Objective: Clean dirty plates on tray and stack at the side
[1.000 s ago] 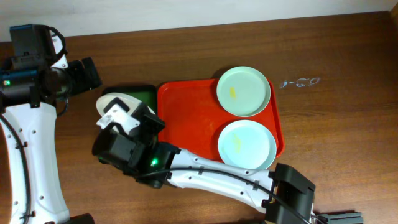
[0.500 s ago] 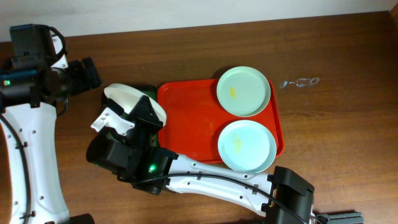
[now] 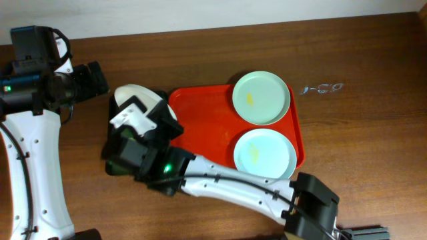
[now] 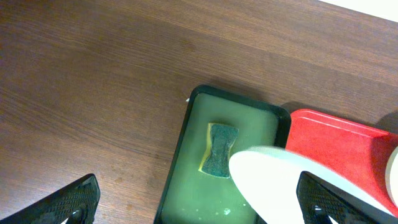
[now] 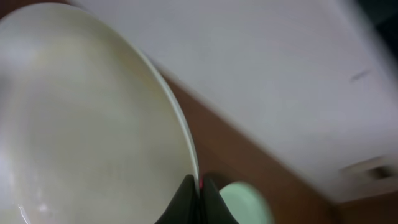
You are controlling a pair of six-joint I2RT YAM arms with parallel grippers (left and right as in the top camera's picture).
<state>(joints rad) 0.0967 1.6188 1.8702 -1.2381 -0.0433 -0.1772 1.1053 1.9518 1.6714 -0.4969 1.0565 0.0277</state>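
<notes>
Holding the white plate [image 3: 135, 98] by its rim, the right gripper [image 5: 198, 196] has its fingers pinched together on the edge. The right wrist view shows the rim clamped between both tips. The plate is tilted, lifted off any surface, in the upper-left-centre of the overhead frame. It sits above the green tray [image 4: 186, 134] and just left of the red tray [image 3: 203, 127].

Green tray: holds no liquid, its green bottom bare around a sponge. One sponge [image 4: 220, 149] lies flat in it, dark scouring face up with a yellow edge showing. In the left wrist view the white plate's edge covers the tray's lower right part.

Red tray: holds two plates, both on its right half.
- The upper mint plate [image 3: 261, 97] is at the top right corner, slightly over the rim, with a yellow smear near its centre.
- The lower mint plate [image 3: 265, 156] is at the bottom right corner, over the lower rim, with a yellow smear left of centre.
- The two plates are close together, and I cannot tell whether they touch.

The left gripper [image 4: 198, 198] has its fingers spread wide apart with nothing between them. It hangs over the wooden table [image 3: 360, 133] at the far left of the overhead frame, looking down at the green tray.
</notes>
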